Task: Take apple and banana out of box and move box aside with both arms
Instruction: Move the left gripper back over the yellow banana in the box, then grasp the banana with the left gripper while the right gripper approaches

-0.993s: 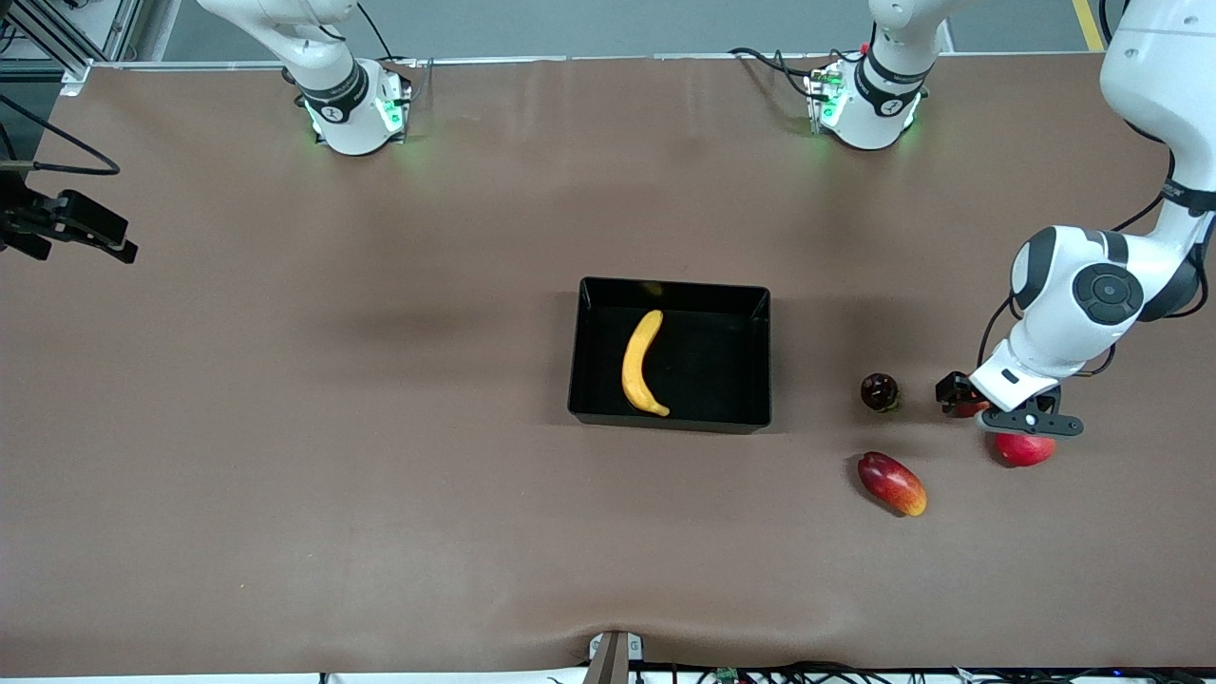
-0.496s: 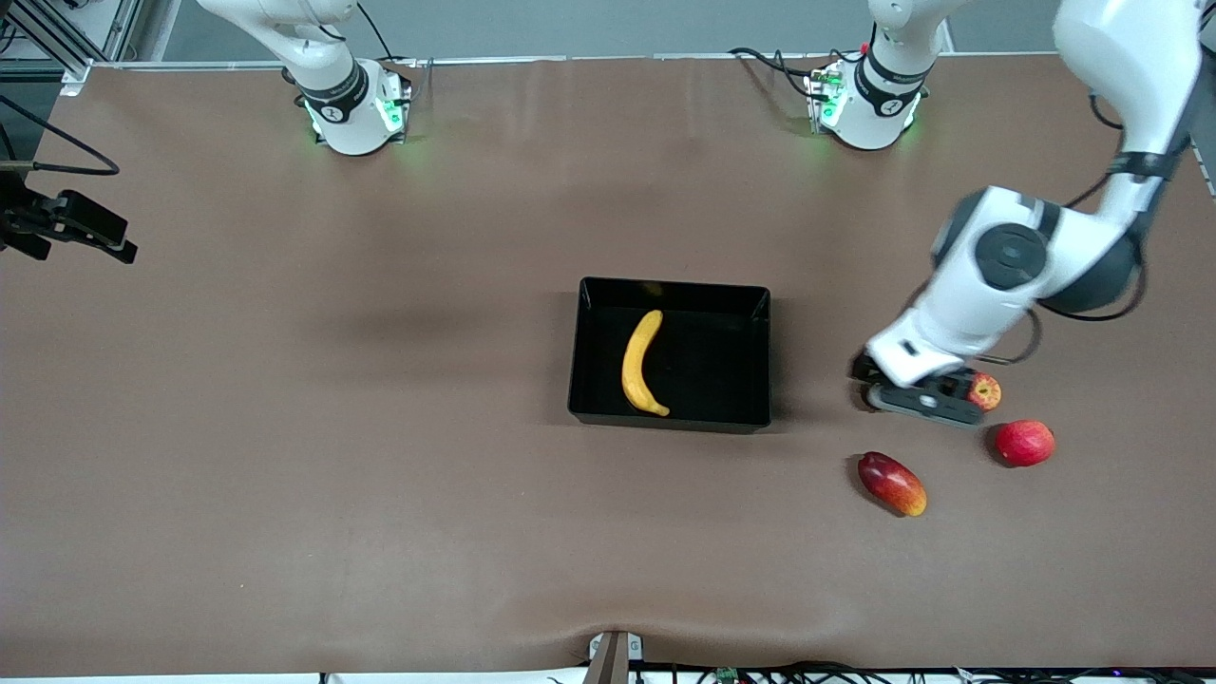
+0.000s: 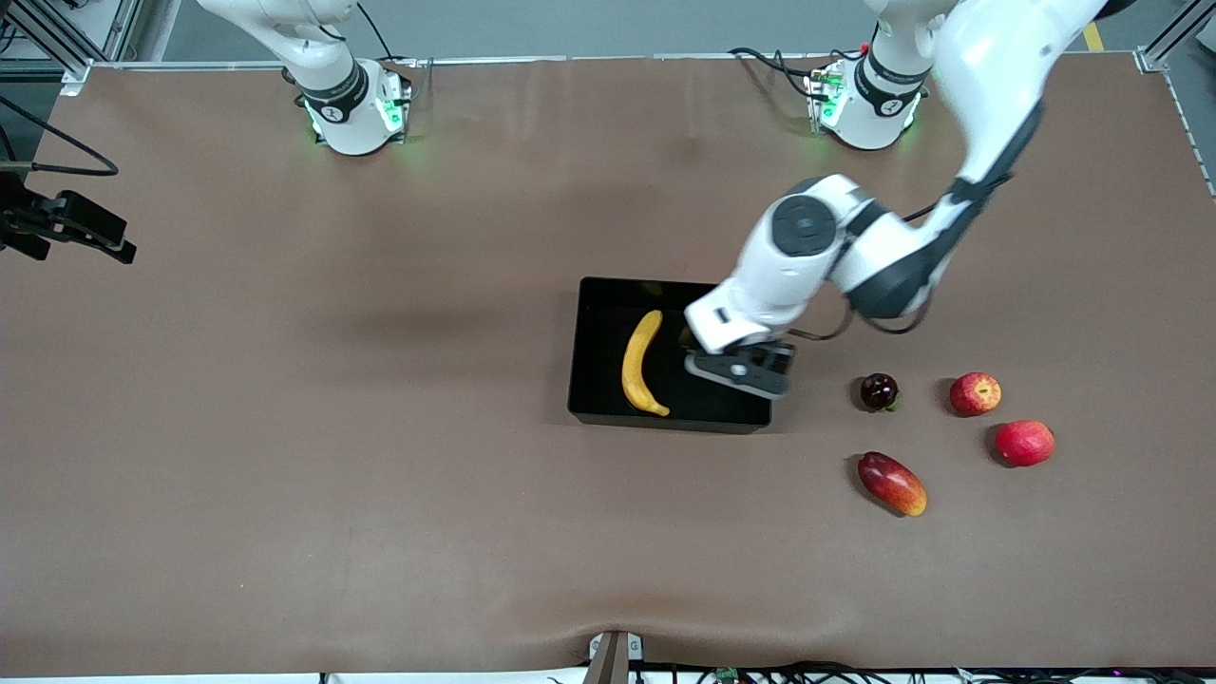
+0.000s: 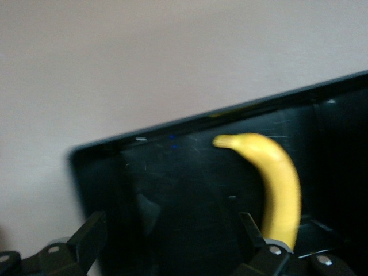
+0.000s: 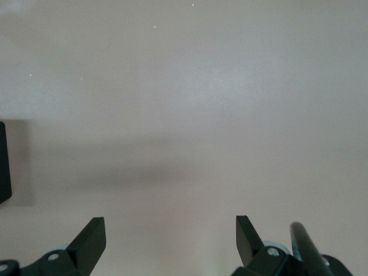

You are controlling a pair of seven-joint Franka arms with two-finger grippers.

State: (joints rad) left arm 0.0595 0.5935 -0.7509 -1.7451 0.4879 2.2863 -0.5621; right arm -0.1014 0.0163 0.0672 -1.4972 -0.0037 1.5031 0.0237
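Brown table (image 3: 380,475): left gripper (image 3: 736,372) fingers wide, empty, over box (image 3: 598,294).

The banana (image 3: 642,364) is showing yellow in the glossy black box (image 3: 668,419); the apple (image 3: 975,393) (yellow-patched) is showing red on the brown table (image 3: 380,475).

We see a brown surface (image 3: 380,456) with the robot bases along one edge. Near its middle a black box (image 3: 670,419) rests directly on it. Toward the left arm's end of the surface lie four loose fruits: a dark round fruit (image 3: 879,390), the red apple with yellow patches (image 3: 975,393) beside it, an all-red round fruit (image 3: 1024,443) closer to the front camera's edge, and an oval red-orange mango (image 3: 891,483) closest to that edge.
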